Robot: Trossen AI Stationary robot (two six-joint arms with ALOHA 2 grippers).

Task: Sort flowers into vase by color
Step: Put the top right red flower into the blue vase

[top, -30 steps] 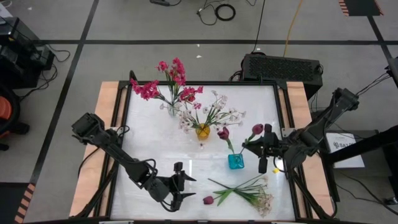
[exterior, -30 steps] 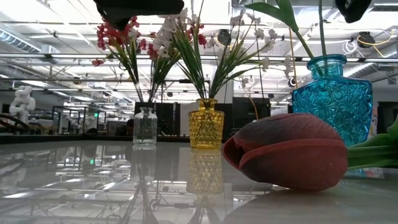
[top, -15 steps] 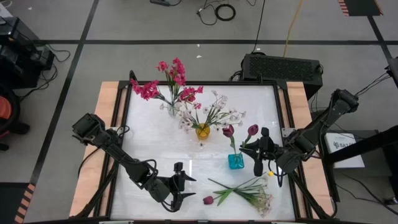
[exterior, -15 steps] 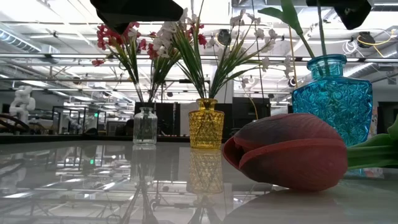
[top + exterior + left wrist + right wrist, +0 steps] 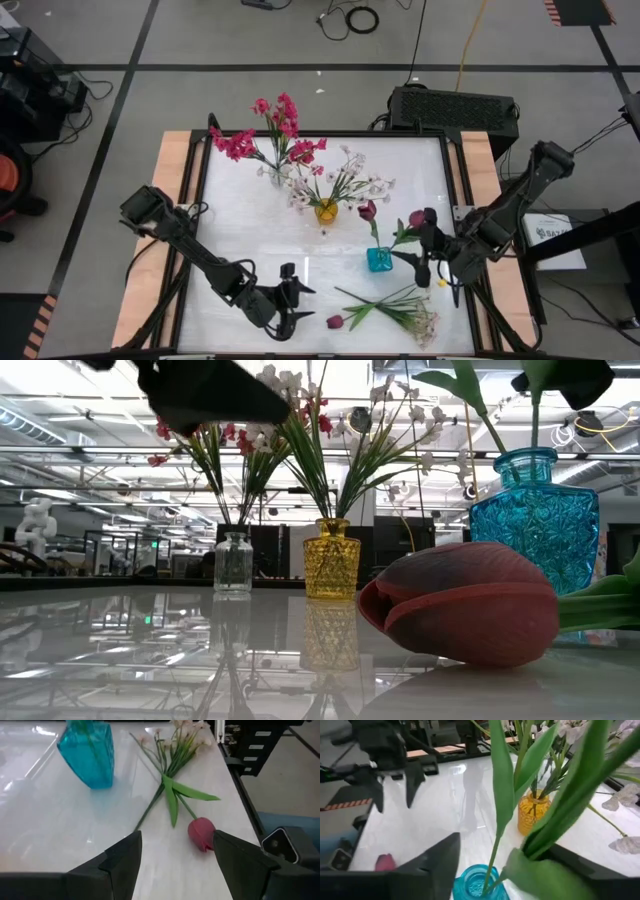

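Loose sprigs beside blue vase

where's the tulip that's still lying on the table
In the high view the loose tulip lies near the table's front edge, just right of the left claw, beside white sprigs and in front of the blue vase.

No readable text, label or number on the tabletop.

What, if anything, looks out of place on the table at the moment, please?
A small bunch lies flat on the table's near right part instead of standing in a vase: one maroon tulip and a few white-blossom sprigs, stems crossing. The clear vase, yellow vase and blue vase stand upright; nothing looks spilled.
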